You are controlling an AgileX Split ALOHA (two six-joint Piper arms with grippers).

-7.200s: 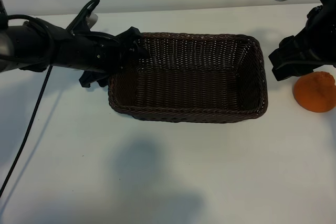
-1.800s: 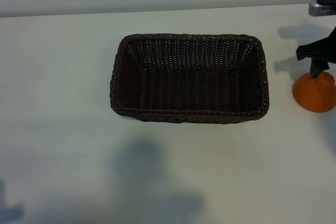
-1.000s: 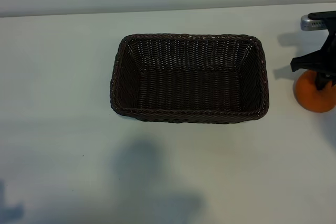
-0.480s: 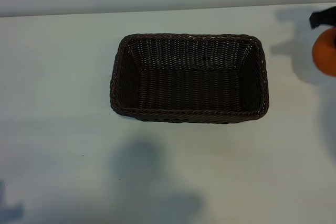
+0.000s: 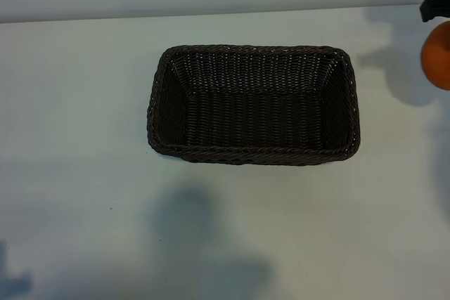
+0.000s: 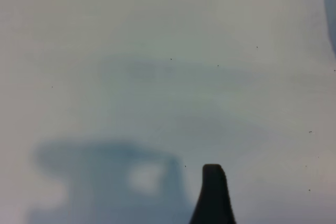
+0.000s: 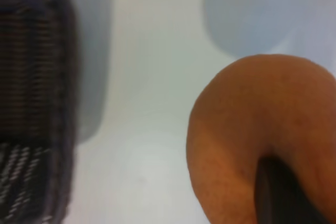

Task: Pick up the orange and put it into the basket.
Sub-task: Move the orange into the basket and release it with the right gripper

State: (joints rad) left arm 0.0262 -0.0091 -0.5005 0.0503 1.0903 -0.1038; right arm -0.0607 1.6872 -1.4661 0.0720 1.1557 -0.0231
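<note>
R gripper clamping small bumpy orange fruit, hanging above white table, right of dark brown woven wicker basket; L claw sitting wide open

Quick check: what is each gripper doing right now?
Left gripper: open, holding nothing.
Right gripper: closed on the small round orange fruit, lifted off the table.

We get soft, even light from overhead, a bit cool, no glare on the white table. Big fuzzy shadows sit near the front edge and at the far right. The basket looks sharp from outside, but smeared and out of focus up close. The orange sits at the lower right of the right wrist view, blurry. Left wrist view's hazy, mostly bare white table.
</note>
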